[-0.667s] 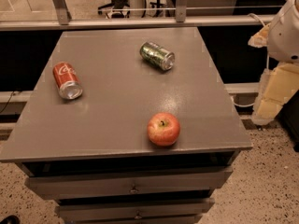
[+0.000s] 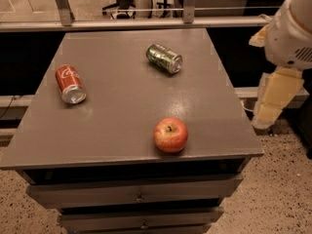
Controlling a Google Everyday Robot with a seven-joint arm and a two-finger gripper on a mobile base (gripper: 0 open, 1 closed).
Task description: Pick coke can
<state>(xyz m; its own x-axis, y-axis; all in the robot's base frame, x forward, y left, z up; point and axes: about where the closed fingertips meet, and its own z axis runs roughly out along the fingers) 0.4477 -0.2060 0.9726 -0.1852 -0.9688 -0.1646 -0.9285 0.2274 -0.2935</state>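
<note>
broadly, a grey worktop (image 2: 122,101) fills most of the camera view, a flat slab topping a grey cabinet whose drawer fronts (image 2: 97,194) show below its near edge, each with a small knob in the middle. the cabinet stands on a speckled floor (image 2: 278,199), and a pale rail (image 2: 146,23) runs across just behind the worktop's far edge. at the right edge of the view the robot's white arm (image 2: 292,33) hangs beside the worktop, off its right side and not above it. below the arm's rounded white housing the cream-coloured pincer (image 2: 275,99) points downward, outside the worktop's right edge and apart from it, touching none of the things on top. whether the pincer is spread or pressed together i cannot tell from this angle. three things rest on the worktop, well apart from one another. the coke can (image 2: 70,84) lies on its side near the left edge, about midway between the far and near edges, red with white script, its silver end turned toward the near side and a little to the right. the green-and-silver can (image 2: 164,58) also lies on its side, toward the far edge and a little right of the middle, one silver end facing right. the red apple (image 2: 170,135) sits stem up, close to the near edge and right of the middle.
</note>
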